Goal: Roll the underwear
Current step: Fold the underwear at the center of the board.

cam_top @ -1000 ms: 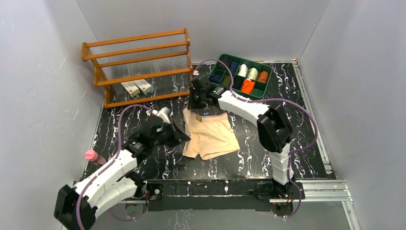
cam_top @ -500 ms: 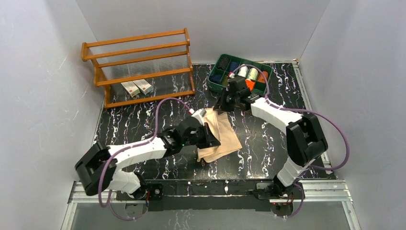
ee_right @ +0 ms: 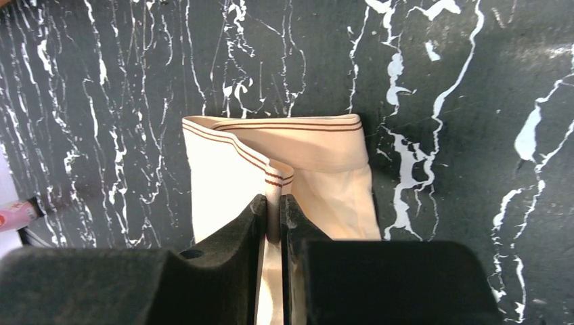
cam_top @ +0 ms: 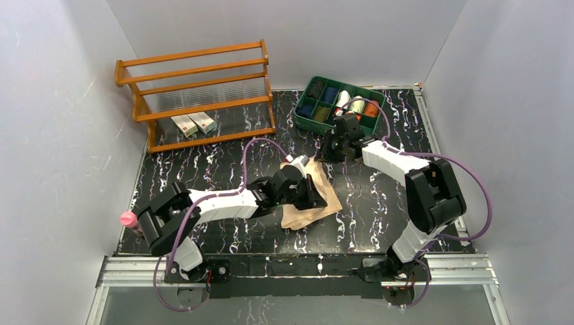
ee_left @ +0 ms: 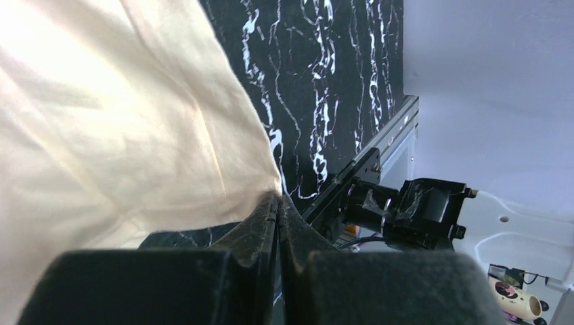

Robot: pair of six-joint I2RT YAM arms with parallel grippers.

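The pale tan underwear (cam_top: 333, 200) lies folded over on itself on the black marbled table, right of centre. My left gripper (cam_top: 317, 198) reaches across it from the left and is shut on a thin edge of the cloth (ee_left: 122, 122), pinched at the fingertips (ee_left: 278, 200). My right gripper (cam_top: 325, 153) is at the far end of the garment. In the right wrist view it (ee_right: 273, 206) is shut on the red-striped waistband (ee_right: 291, 125), which stands up as a fold between the pads above the rest of the underwear (ee_right: 335, 196).
A green compartment tray (cam_top: 298, 115) of cloth rolls sits at the back right, just behind my right wrist. A wooden rack (cam_top: 196, 95) holding small boxes (cam_top: 193, 124) stands at the back left. A pink-capped bottle (cam_top: 128, 219) stands at the table's left edge.
Both grippers have carried the left side of the underwear to the right, folding the flat garment into a narrower stack. The left arm now stretches across the table.
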